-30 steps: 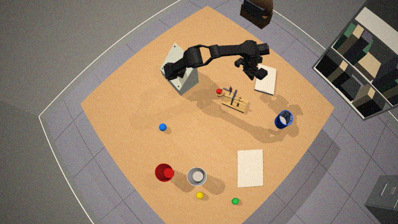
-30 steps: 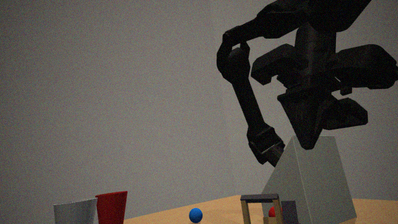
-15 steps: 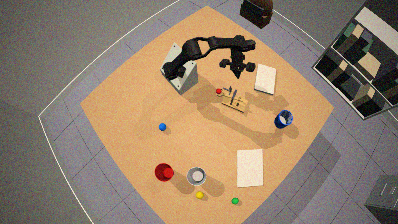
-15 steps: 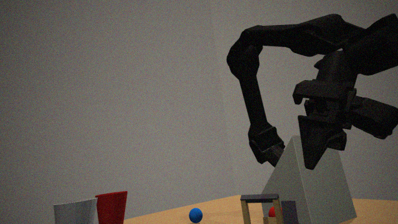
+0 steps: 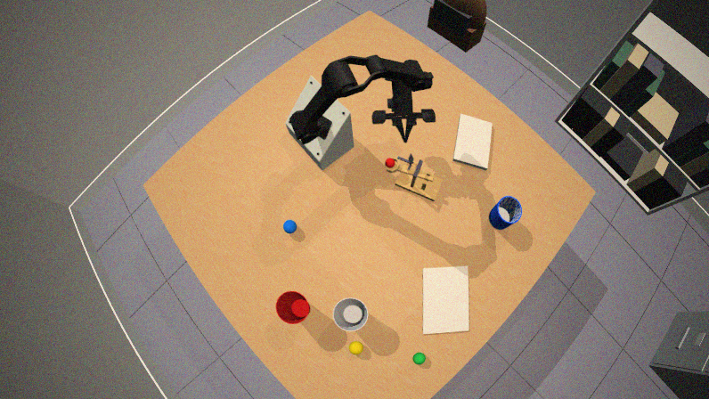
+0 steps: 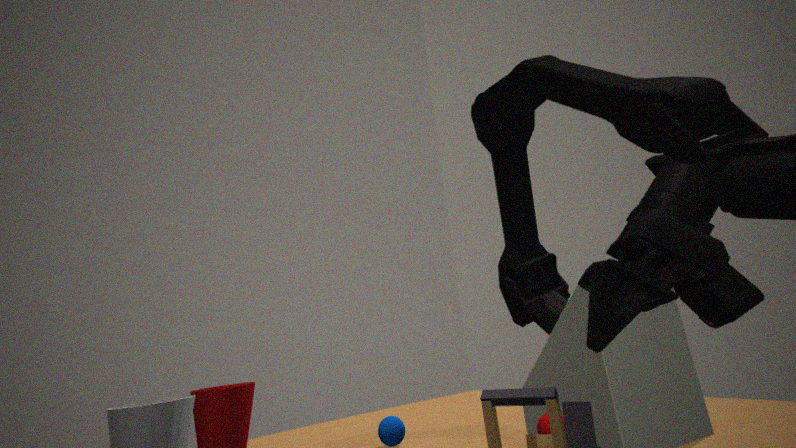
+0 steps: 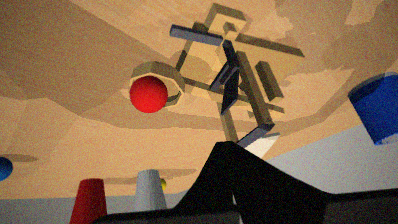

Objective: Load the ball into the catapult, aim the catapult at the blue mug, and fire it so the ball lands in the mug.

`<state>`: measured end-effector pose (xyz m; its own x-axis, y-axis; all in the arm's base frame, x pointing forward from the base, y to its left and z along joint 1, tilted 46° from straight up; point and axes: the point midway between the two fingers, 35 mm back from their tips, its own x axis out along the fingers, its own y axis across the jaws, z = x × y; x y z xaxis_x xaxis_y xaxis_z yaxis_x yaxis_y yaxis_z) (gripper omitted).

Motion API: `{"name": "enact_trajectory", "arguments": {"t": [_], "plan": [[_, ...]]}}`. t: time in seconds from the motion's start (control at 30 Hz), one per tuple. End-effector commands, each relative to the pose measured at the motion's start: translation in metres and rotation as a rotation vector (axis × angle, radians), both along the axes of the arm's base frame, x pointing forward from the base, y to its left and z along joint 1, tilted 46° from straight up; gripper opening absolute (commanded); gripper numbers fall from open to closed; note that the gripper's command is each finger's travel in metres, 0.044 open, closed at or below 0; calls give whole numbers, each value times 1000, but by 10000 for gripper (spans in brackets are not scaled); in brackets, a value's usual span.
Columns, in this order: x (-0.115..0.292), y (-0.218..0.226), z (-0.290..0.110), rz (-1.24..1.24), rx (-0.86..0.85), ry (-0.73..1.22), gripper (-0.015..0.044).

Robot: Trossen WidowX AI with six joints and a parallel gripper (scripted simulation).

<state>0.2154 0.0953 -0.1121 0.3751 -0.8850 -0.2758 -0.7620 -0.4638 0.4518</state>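
Matte blk arm, chunky joints, pointed pincer.

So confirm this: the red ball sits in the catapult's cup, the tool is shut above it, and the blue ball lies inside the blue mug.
One thing is wrong. The blue ball lies on the table, far from the blue mug, as the top view shows. The red ball does sit in the catapult's cup, with the tool shut above it.

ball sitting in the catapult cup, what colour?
Red. The ball sits in the catapult cup, clearest in the wrist view.
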Motion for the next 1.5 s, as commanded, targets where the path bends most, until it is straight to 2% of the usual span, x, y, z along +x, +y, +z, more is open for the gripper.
{"name": "enact_trajectory", "arguments": {"t": [0.0,0.37,1.47], "plan": [[-11,-10,8,62,-100,84,0],[-13,-13,8,71,-115,97,0],[-18,-48,-34,72,-115,97,0]]}}
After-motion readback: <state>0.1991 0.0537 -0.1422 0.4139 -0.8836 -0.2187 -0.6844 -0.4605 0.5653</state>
